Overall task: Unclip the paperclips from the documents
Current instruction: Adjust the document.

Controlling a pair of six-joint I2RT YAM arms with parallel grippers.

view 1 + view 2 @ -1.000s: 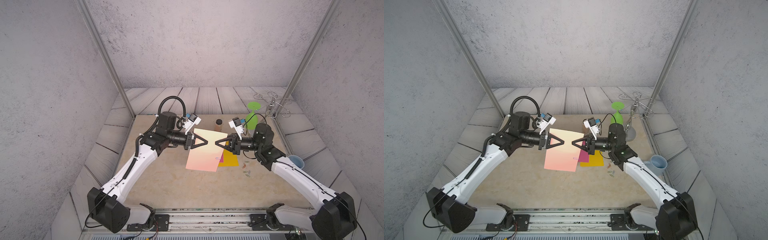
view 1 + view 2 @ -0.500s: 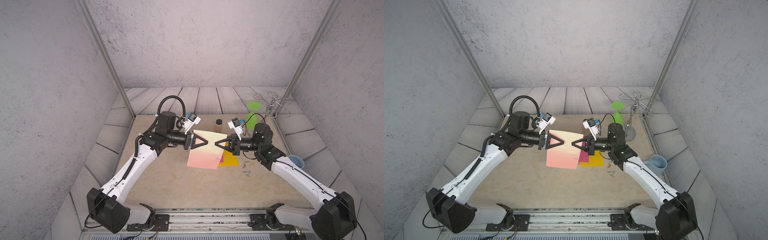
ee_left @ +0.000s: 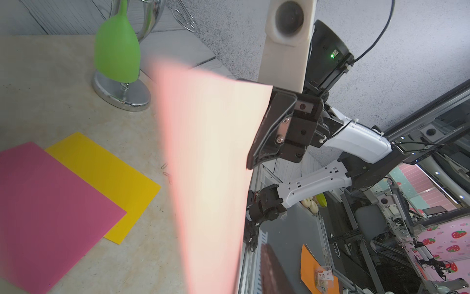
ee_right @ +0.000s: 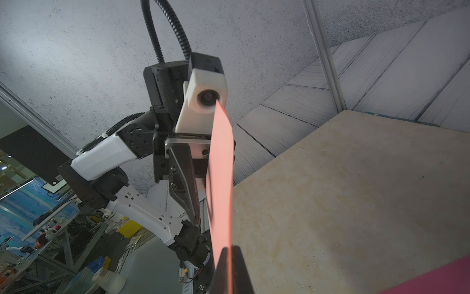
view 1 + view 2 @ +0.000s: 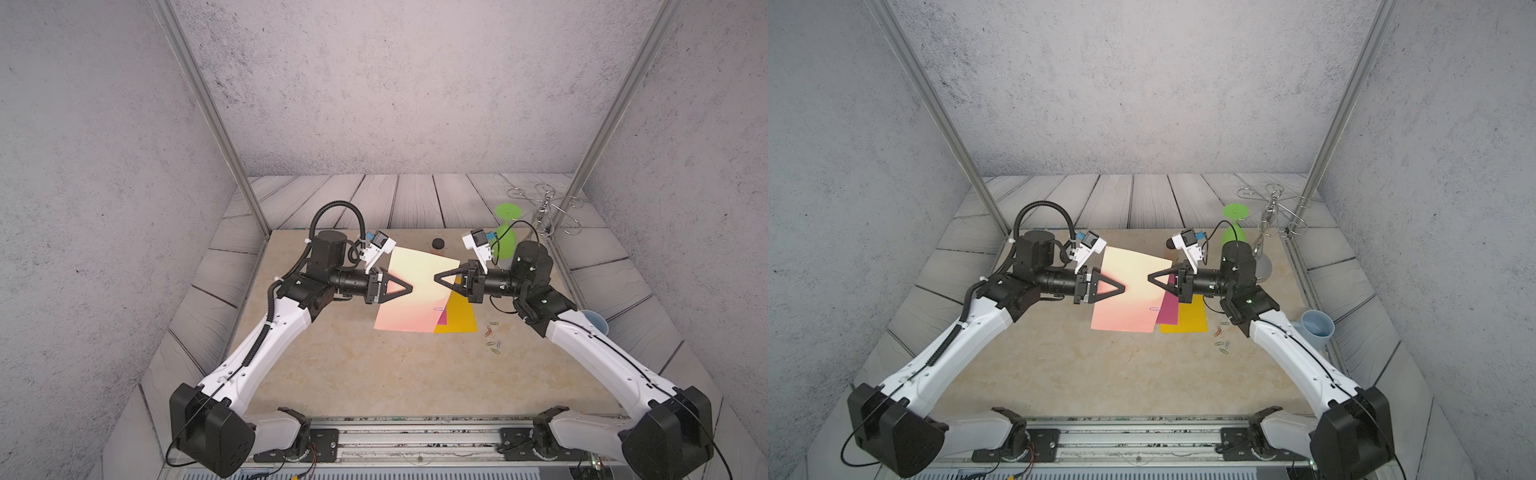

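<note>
Right wrist view: pinched flat in the closed right gripper [image 4: 231, 254], one edge of the salmon pink paper sheet [image 4: 220, 165], held up on edge above the beige table [image 4: 356, 191]. Opposite, on the left gripper [image 5: 406, 286], jaws slightly apart, the visible finger [image 4: 181, 183] standing just off the paper (the other hidden behind it). In a top view, a small pale wire paperclip [image 5: 1154, 309] on that sheet's edge toward the right arm, near the low corner. Light, floppy, easily creased; best steadied close beside the clip, with the wire slid off along the edge, not yanked. Flat below: magenta paper sheet [image 5: 1168, 311], yellow paper sheet [image 5: 1188, 322], loose coloured paperclips [image 5: 1222, 343] beside them.
</note>
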